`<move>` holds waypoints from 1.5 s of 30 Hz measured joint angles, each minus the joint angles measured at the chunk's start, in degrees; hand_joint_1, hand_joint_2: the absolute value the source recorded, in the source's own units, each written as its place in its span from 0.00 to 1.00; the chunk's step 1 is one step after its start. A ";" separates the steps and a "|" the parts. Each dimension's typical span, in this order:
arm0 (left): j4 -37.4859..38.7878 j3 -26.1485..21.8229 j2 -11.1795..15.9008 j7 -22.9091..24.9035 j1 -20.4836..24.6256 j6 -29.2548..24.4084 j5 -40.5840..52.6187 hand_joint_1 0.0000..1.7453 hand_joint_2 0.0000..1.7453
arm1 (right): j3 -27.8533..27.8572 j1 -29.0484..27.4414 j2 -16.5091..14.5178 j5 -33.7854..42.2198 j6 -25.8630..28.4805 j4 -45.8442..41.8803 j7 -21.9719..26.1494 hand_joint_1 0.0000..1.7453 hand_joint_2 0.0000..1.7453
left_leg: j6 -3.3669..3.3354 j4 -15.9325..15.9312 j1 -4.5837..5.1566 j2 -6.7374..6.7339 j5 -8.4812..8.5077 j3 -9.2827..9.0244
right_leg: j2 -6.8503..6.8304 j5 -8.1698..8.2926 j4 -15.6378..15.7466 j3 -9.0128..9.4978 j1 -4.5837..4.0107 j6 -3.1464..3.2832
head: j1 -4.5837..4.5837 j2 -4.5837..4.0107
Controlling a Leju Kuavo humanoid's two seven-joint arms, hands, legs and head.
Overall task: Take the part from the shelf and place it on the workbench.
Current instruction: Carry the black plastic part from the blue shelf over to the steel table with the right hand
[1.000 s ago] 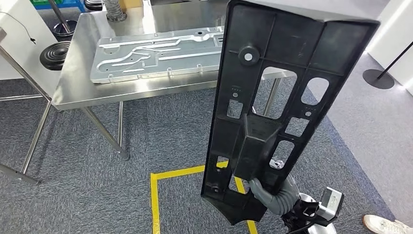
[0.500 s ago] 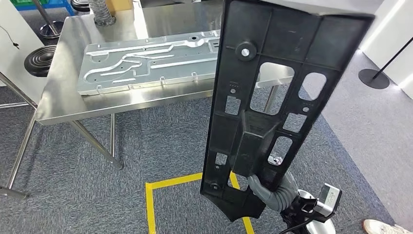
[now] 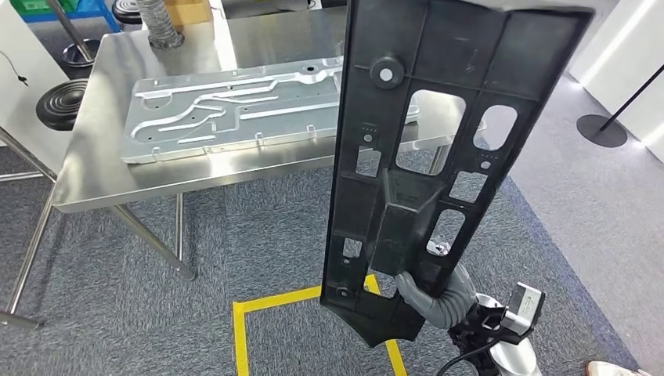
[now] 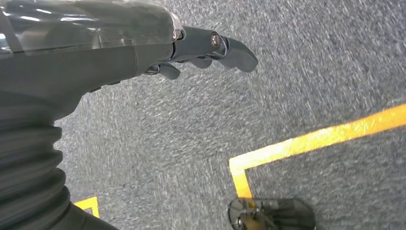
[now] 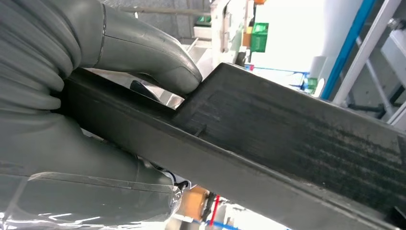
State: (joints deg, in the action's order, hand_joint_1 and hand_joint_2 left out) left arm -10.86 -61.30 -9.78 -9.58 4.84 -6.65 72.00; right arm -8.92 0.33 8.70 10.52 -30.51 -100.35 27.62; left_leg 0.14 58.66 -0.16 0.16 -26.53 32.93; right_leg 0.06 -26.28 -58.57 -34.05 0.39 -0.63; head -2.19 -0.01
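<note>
A long black plastic part [image 3: 427, 149] with several cut-out windows stands nearly upright in front of me, its top reaching over the steel workbench [image 3: 102, 168]. My right hand [image 3: 438, 301] grips its lower end, the grey thumb pressed on the part's edge [image 5: 287, 139] in the right wrist view. My right hand [image 5: 95, 96] wraps the black bar tightly. My left hand [image 4: 191, 48] hangs over the grey carpet, its dark fingers loosely extended and holding nothing.
A large pressed metal panel [image 3: 235, 106] lies across the workbench top. Yellow floor tape [image 3: 266, 313] marks a square on the carpet below the part. Black stanchion bases [image 3: 601, 129] stand at the right and far left. A shoe [image 3: 618, 368] shows at the lower right.
The whole picture has shifted: the workbench sits lower and nearer in the head view, so the camera has moved. The black part stays in my right hand, held as before.
</note>
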 joint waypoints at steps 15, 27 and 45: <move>0.00 -0.19 -0.09 -0.23 0.03 0.46 0.33 0.00 1.00 | 1.89 4.71 2.32 -2.25 1.67 0.80 -1.02 1.00 1.00 | -0.32 0.16 -0.38 0.11 0.89 0.80 | 0.45 -0.97 0.37 1.60 0.11 -0.93 | 0.00 0.00; 0.00 -0.61 -0.68 -0.78 0.25 0.46 -0.22 0.00 1.00 | 4.04 13.04 9.23 -3.86 2.74 5.46 -1.82 1.00 1.00 | -1.65 -0.25 0.27 0.13 0.83 0.14 | 0.05 0.28 -1.10 -0.23 0.00 -0.98 | 0.01 0.01; 0.02 -0.92 -1.07 -0.69 0.15 1.05 -0.20 0.00 1.00 | 4.90 19.10 15.33 -7.57 4.52 11.98 -2.40 1.00 1.00 | -0.34 0.09 -0.39 0.20 1.24 1.25 | 0.09 -0.31 0.90 1.39 0.36 -1.43 | 0.01 0.00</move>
State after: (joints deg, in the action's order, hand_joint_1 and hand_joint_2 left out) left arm -10.84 -62.22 -10.85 -10.27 4.98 -5.60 71.79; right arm -4.02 19.43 24.04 2.95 -25.99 -88.37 25.22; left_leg -0.19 58.75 -0.55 0.36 -25.29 34.17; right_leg 0.15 -26.59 -57.67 -32.66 0.75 -2.06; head -2.18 -0.01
